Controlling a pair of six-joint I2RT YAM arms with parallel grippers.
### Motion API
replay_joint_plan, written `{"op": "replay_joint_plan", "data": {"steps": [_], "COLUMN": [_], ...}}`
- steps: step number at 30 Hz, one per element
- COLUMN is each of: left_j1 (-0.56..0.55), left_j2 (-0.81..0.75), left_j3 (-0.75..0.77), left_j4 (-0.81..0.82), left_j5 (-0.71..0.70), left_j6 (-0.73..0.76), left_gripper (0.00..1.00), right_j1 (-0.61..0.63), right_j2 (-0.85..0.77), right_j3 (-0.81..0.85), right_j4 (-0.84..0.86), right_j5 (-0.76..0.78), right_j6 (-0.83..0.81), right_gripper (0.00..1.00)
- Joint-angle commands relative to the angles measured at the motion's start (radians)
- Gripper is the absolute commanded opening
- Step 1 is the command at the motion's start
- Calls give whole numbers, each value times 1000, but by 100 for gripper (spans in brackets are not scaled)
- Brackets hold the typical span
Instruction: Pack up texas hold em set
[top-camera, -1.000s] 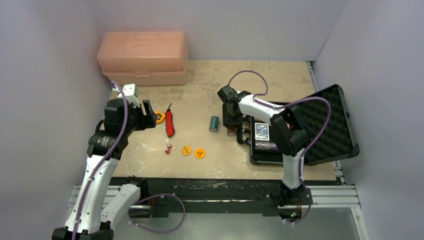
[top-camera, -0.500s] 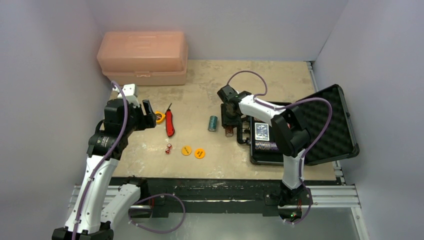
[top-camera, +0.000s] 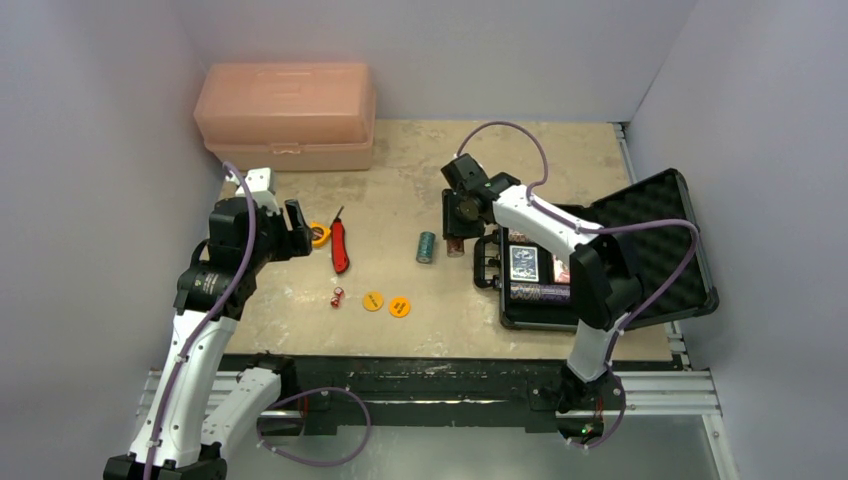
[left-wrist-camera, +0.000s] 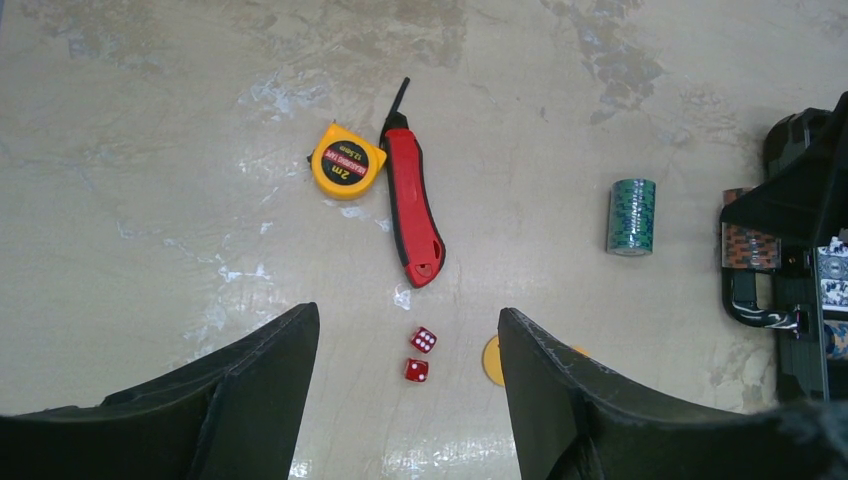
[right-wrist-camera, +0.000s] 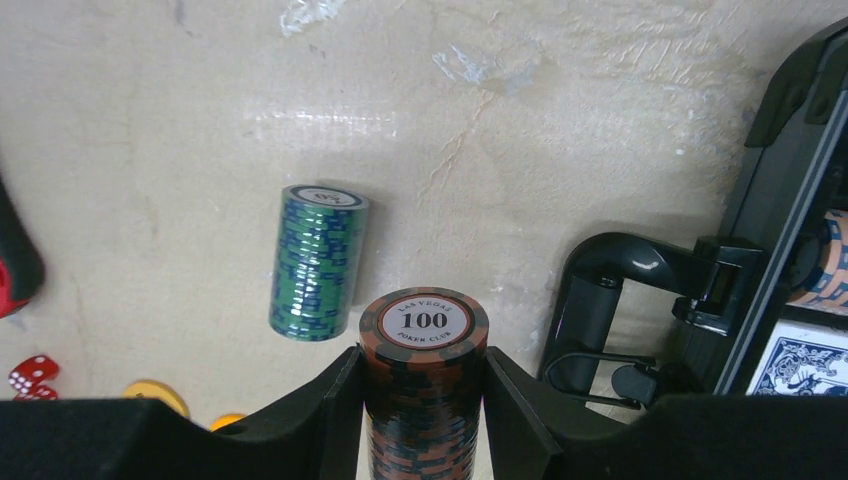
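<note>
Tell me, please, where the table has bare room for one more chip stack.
Bare: the far strip between peach toolbox and black case; the gap between red knife and green chip stack; the near edge between orange discs and case. Crowded: around knife, tape measure and dice, and by the case handle, where the right claw holds brown chips.

A robotics laboratory test cell is shown. A table (top-camera: 560, 150) with a worn, mottled beige top is closed in on three sides by plain pale panels (top-camera: 90, 120). Two white-and-black robot arms, the left arm (top-camera: 190, 350) and the right arm (top-camera: 535, 215), are bolted at its near edge onto a frame of bare aluminium rails (top-camera: 670, 400). Purple cables (top-camera: 505, 124) are looped loosely from their joints. The bench is viewed from overhead and from both wrists.
</note>
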Motion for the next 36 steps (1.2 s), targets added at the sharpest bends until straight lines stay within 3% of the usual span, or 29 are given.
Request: {"op": "replay_joint_plan", "data": {"steps": [1, 22, 32, 36], "left_j1": [-7, -8, -8, -8], "left_j2": [-6, -8, -8, -5], "left_j3": [4, 6, 0, -4], "left_j4": [20, 22, 34, 38], "left_j5": [-5, 0, 2, 6], "left_j6": [-6, -6, 0, 5], "left_gripper": [65, 64, 64, 63], "right_j1": [7, 6, 4, 0], "right_j2": [-93, -267, -402, -402], "right_j3": [73, 117, 34, 51], "right_j4": [15, 75, 73, -47], "right_j5": [24, 213, 449, 522], "right_j6": [11, 54, 255, 442], "right_gripper": [0, 0, 0, 0]}}
